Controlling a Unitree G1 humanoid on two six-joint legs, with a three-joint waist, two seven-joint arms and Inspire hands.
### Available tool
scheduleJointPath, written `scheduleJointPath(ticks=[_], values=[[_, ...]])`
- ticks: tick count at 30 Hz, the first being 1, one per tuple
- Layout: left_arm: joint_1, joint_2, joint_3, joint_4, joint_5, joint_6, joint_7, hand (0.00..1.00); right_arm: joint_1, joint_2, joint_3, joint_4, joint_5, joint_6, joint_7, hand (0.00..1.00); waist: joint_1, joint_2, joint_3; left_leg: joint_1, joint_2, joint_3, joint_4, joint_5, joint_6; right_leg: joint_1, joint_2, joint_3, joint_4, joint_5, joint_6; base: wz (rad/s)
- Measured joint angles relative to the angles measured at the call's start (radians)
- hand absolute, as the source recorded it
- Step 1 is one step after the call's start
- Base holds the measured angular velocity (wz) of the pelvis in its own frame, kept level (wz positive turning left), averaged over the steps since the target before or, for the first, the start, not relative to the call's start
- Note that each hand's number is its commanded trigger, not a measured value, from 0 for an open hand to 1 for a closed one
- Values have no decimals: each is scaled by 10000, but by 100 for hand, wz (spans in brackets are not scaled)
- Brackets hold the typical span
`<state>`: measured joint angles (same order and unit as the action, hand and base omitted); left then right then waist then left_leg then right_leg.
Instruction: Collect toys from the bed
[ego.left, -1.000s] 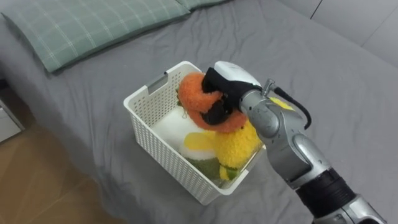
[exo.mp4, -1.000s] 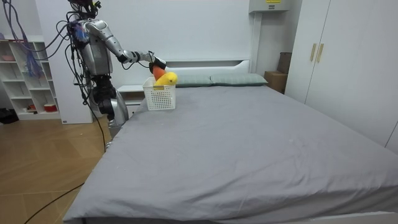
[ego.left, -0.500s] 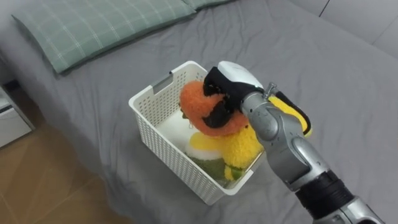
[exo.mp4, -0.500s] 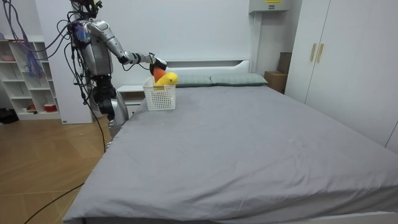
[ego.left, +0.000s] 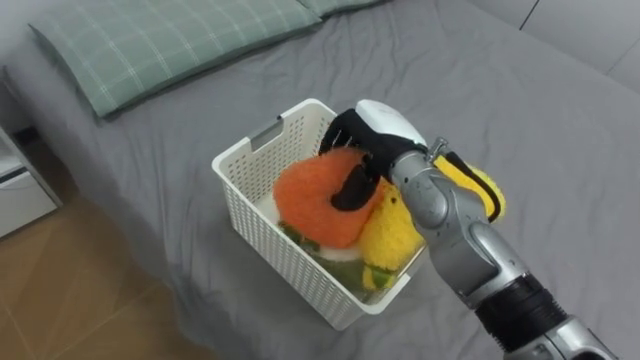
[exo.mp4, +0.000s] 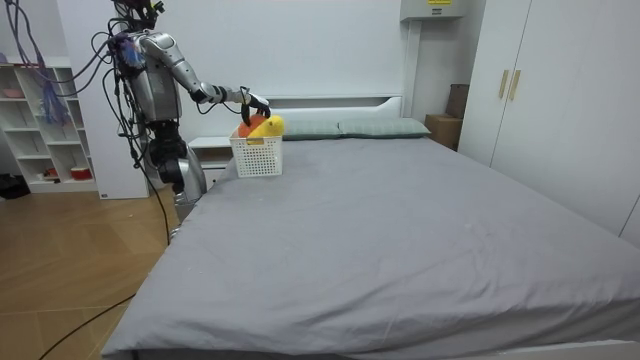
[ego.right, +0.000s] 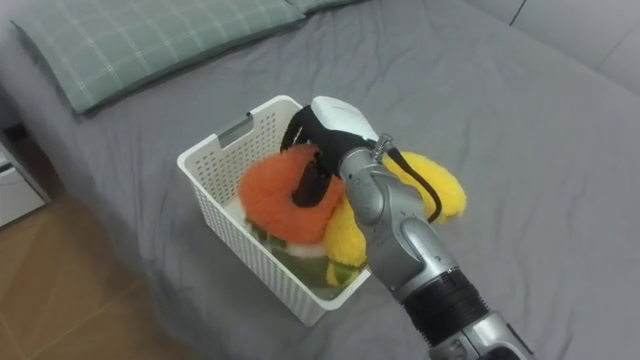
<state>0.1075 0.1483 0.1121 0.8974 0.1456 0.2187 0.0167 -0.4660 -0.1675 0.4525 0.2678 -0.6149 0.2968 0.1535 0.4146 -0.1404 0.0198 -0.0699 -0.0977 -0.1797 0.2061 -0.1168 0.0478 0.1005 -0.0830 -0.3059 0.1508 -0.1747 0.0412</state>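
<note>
1. The white perforated plastic basket (ego.left: 275, 255) sits on the grey-sheeted bed (ego.left: 520, 100), near the bed's edge, and it's partly filled.
2. In it, on top, lies the round orange plush toy (ego.left: 310, 200), tilted so its face looks up and towards the left.
3. Tucked just beside it on the right is the fuzzy yellow plush toy (ego.left: 390, 235). One part of it rides up over the basket's right rim, behind the robot's forearm.
4. Under the orange toy a sliver of something pale and something green peeks out. What it is cannot be told.
5. The right hand (ego.left: 380, 125) is down over the basket, letting go of the orange toy: dark thumb across the toy's front, the other fingers behind its upper edge.
6. From the eye views, a green checked pillow (ego.left: 170, 40) lies at the head of the bed, well apart from the basket. Wooden floor (ego.left: 70, 300) and a white bedside cabinet (ego.left: 20, 190) show beside the bed.
7. The room view fills in the setting. The robot stands at the head-end corner of the bed, on the room view's left, with one arm stretched over the basket.
8. That view also brings in a white shelf unit (exo.mp4: 40, 120) behind the robot and white wardrobe doors (exo.mp4: 540, 90) on the room view's right.
</note>
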Motion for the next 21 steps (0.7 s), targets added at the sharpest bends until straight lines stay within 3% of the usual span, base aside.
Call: scheduleJointPath(ticks=[21], values=[[253, -20, 23, 248, 28, -69, 676, 0, 0, -268, -106, -105, 447, -388, -1012, 0, -52, 28, -18, -3, -1, 45, -3, 0, 1, -17, 0, 48, 10, 0, 0, 0]])
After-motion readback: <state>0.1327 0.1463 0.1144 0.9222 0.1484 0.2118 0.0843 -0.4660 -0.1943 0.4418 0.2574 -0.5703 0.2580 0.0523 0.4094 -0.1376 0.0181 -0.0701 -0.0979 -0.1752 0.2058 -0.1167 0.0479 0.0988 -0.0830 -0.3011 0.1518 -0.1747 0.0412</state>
